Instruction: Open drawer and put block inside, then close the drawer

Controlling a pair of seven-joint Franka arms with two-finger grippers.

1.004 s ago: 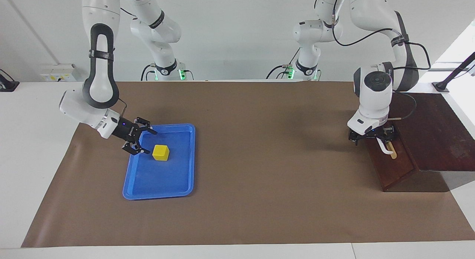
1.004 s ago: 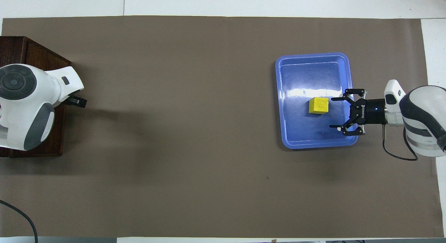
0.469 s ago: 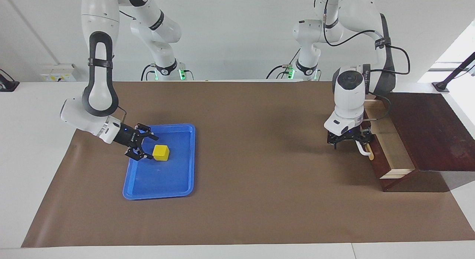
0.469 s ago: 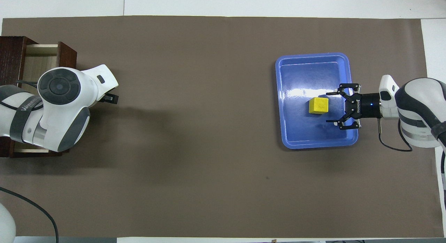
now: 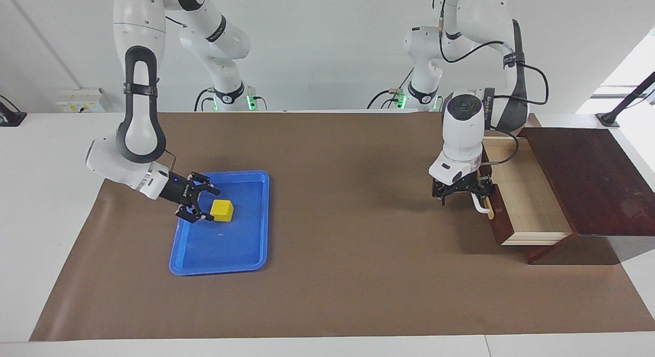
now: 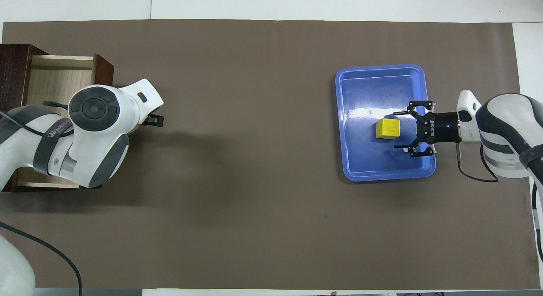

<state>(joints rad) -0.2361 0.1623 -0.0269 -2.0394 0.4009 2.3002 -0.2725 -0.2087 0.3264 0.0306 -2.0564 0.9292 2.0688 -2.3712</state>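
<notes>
Drawer (image 5: 527,193) stands pulled out of its dark wooden cabinet (image 5: 588,178) at the left arm's end of the table, its pale wood interior showing and its reddish-brown front facing the middle of the brown mat (image 5: 348,275). Left gripper (image 5: 463,193) sits low at the drawer front, at the white bar handle (image 5: 481,204); its fingers look spread, though whether they touch the handle I cannot tell, and in the overhead view the arm's wrist hides most of it. Toward the right arm's end, a blue tray (image 5: 225,249) lies on the mat with the yellow block (image 5: 222,210) resting in it, in the half nearer the robots. Right gripper (image 5: 200,203) reaches in low over the tray's edge, fingers apart on either side of the block's outer face, tips just beside the cube and not closed on it (image 6: 398,128).
</notes>
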